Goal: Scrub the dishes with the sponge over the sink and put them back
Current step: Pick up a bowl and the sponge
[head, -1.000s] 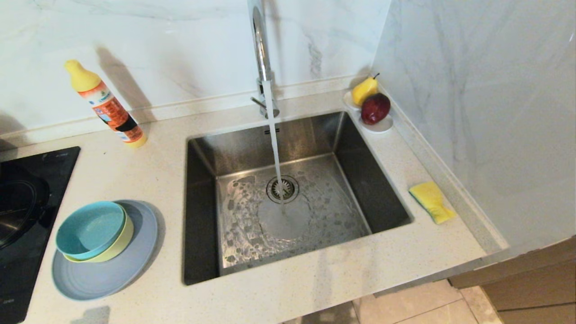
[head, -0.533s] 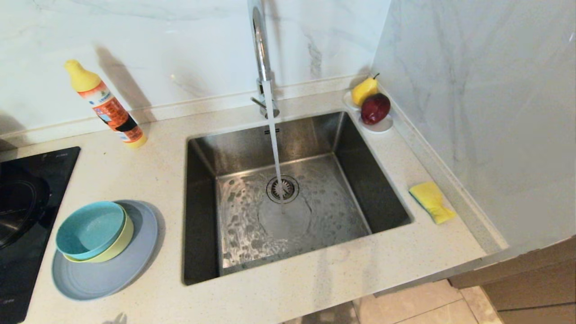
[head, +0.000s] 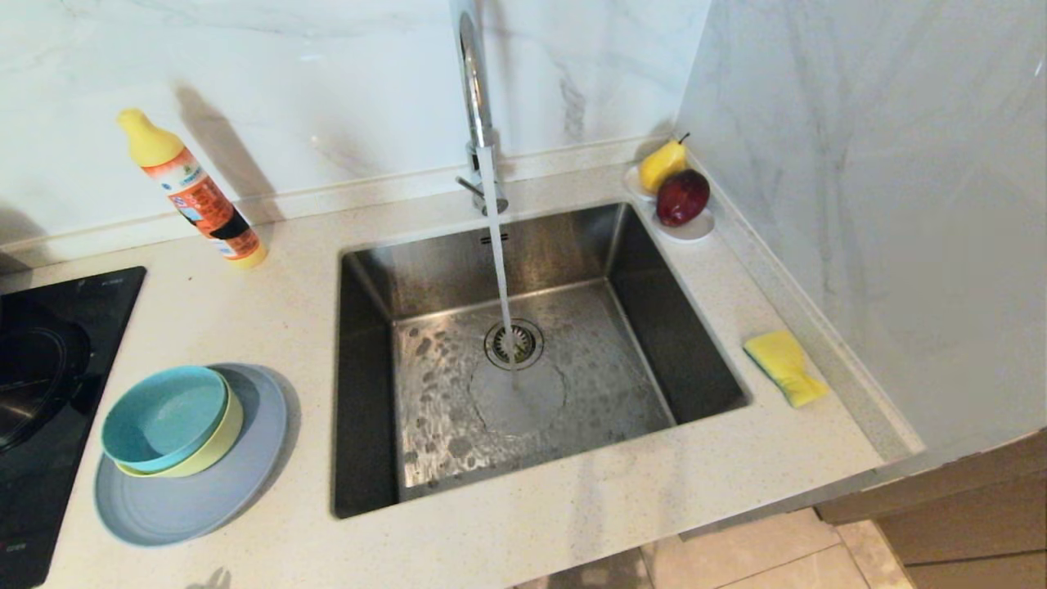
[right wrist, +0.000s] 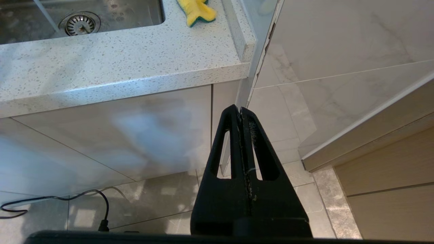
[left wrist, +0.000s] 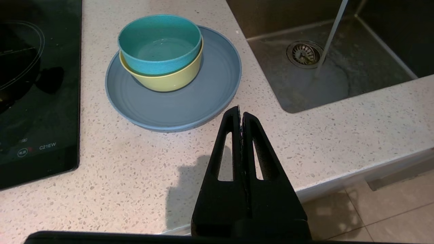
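Dishes [head: 176, 446] stacked lower left, sponge [head: 785, 366] right of sink [head: 523, 352].
Both grippers, left [left wrist: 240, 113] and right [right wrist: 240, 113], closed, empty; stacked bowls liable to slip if lifted together.

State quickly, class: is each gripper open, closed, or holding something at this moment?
Left gripper: closed, holding nothing, above the counter's front edge near the dishes.
Right gripper: closed, holding nothing, parked above counter level.
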Robot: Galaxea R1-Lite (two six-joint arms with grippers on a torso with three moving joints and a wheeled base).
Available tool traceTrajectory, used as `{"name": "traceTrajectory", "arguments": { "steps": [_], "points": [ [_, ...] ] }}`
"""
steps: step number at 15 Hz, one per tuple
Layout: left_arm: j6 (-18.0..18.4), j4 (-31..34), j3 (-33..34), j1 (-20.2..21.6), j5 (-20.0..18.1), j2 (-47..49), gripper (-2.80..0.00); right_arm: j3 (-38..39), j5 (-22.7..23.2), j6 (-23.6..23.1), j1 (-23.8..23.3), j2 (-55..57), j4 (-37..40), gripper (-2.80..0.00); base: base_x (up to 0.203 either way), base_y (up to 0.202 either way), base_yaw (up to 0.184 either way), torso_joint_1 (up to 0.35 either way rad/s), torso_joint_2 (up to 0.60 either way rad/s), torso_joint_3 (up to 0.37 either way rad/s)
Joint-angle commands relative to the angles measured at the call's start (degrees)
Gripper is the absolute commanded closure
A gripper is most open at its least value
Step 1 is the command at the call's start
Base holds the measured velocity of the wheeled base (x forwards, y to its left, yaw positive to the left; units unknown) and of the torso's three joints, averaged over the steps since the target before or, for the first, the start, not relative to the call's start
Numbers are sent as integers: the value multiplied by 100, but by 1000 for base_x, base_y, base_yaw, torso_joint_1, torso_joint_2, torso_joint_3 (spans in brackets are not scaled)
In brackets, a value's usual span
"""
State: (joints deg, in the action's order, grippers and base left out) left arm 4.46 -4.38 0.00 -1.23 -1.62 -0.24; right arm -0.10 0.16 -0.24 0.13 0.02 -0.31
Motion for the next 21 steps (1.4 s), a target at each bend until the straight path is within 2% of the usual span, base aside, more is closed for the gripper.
{"name": "traceTrajectory", "arguments": {
  "steps": [1,6,12,15,17,21],
  "points": [
    [2,-2,193,0,-5,16,0,1,2,-2,-4,-6,-4,0,0,0,0,0,0,0],
    [2,-2,193,0,-5,16,0,1,-5,-26,2,-11,7,0,0,0,0,0,0,0],
    [2,-2,193,0,-5,16,0,-216,41,-567,3,7,173,0,0,0,0,0,0,0],
    [2,-2,193,0,-5,16,0,-1531,147,-602,2,287,714,0,0,0,0,0,0,0],
    [2,-2,193,0,-5,16,0,-2466,497,-663,-5,629,1149,0,0,0,0,0,0,0],
    [2,-2,193,0,-5,16,0,-3612,1036,-1023,-179,2122,1354,0,0,0,0,0,0,0]
  ]
}}
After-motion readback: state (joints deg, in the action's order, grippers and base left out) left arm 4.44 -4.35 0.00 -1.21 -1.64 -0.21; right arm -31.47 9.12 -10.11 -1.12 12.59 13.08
